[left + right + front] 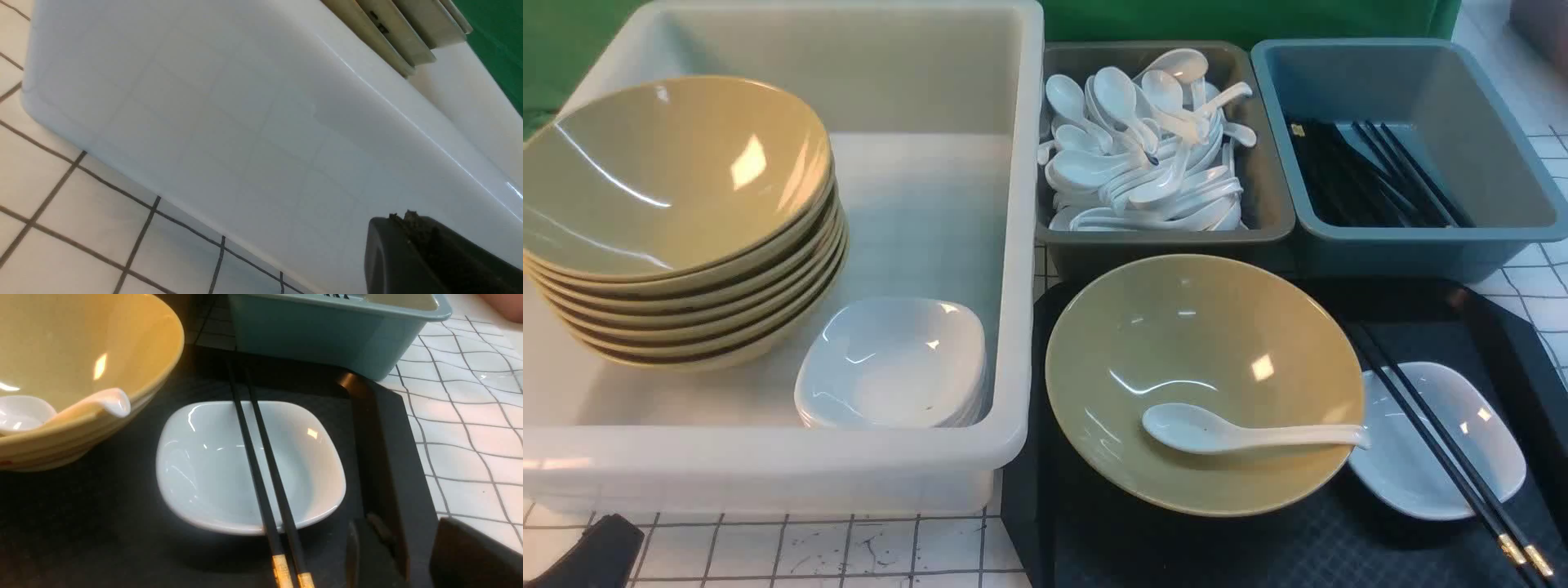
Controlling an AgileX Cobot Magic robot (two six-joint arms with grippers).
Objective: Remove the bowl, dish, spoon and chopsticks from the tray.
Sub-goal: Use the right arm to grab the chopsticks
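Observation:
The olive-yellow bowl (pixel 1201 343) stands on the black tray (pixel 1258 547), with the white spoon (pixel 1225 433) lying inside it, handle on the right rim. The white dish (pixel 1405 469) sits on the tray to the bowl's right, and the black chopsticks (pixel 1441 447) lie across it, gold ends toward me. In the right wrist view my right gripper (pixel 400 528) is open and empty, held above and in front of the tray near the dish (pixel 204 469) and chopsticks (pixel 261 469). My left gripper (pixel 402 218) is shut and empty beside the white tub's outer wall (pixel 245 122).
The white tub (pixel 768 457) at the left holds a stack of olive bowls (pixel 678 204) and stacked white dishes (pixel 890 367). Behind the tray stand a grey bin (pixel 1270 188) full of white spoons and a blue bin (pixel 1486 122) with black chopsticks.

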